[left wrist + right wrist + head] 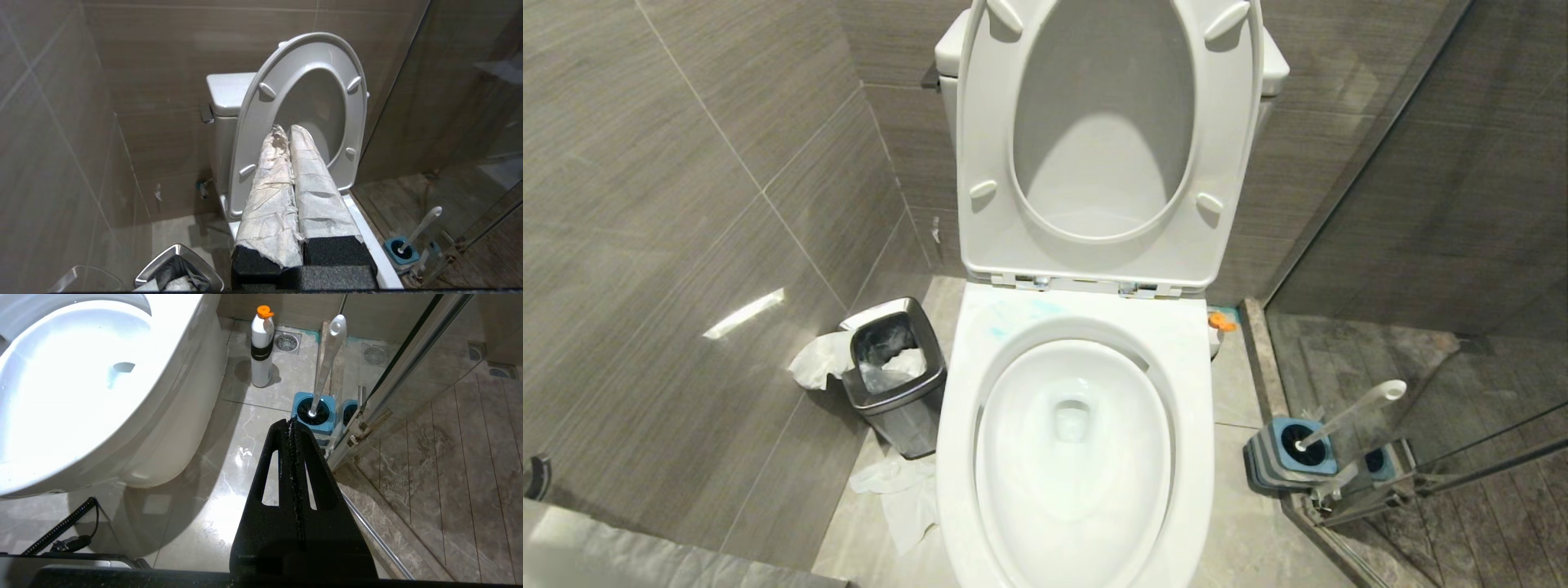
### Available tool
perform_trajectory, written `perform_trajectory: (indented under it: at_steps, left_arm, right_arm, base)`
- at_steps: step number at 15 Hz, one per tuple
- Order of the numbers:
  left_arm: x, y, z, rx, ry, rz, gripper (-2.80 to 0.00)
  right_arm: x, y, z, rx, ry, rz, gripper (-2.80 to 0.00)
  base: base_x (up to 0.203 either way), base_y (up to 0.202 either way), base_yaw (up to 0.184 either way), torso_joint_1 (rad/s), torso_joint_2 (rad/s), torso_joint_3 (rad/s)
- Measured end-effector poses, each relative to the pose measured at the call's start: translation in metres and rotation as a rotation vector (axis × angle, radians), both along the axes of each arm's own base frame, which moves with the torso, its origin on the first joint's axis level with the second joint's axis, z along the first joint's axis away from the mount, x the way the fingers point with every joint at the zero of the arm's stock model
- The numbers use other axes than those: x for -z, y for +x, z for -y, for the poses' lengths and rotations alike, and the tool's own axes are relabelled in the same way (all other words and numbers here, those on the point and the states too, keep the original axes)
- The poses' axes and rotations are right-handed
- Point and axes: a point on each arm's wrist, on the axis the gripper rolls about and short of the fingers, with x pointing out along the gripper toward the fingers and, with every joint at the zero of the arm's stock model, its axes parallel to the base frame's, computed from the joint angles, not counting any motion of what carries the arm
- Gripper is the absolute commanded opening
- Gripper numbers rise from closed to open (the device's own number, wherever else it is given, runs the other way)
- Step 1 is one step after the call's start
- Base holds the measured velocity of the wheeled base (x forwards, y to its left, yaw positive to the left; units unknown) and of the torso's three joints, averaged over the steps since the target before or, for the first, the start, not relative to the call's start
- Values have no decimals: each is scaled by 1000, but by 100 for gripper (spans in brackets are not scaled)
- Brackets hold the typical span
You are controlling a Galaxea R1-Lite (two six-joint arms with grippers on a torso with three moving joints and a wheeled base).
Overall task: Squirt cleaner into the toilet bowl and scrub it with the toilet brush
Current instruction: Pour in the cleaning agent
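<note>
The toilet bowl [1194,457] stands open, its seat and lid [980,147] raised against the tank. Faint turquoise smears of cleaner [1017,317] mark the rim behind the basin. The toilet brush [1356,412] sits upright in its grey, blue-topped holder [1290,453] on the floor to the bowl's right. Neither gripper shows in the head view. My left gripper [286,130], its fingers wrapped in white paper, is shut on nothing and points at the raised seat [253,134]. My right gripper [291,422] is shut and empty, low over the floor just short of the brush holder [314,410].
A steel waste bin [894,376] with crumpled tissue stands left of the bowl, with more tissue [903,490] on the floor. A white bottle with an orange cap [261,347] stands behind the brush. A glass shower partition [1462,245] bounds the right side.
</note>
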Motion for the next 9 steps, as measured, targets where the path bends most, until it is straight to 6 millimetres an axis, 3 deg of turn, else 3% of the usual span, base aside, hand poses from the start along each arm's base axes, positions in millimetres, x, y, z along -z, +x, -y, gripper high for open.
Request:
perform_trajectory:
  at_steps: [4, 9]
  left_arm:
    - [25, -59, -6, -53, -13, 17, -280]
    - [76, -115, -5, -106, -9, -19, -280]
  right_arm:
    - [0, 0, 0, 0, 0, -2, -280]
    - [0, 0, 0, 0, 0, -2, -280]
  base:
    - [0, 0, 0, 0, 0, 0]
    - [0, 0, 0, 0, 0, 0]
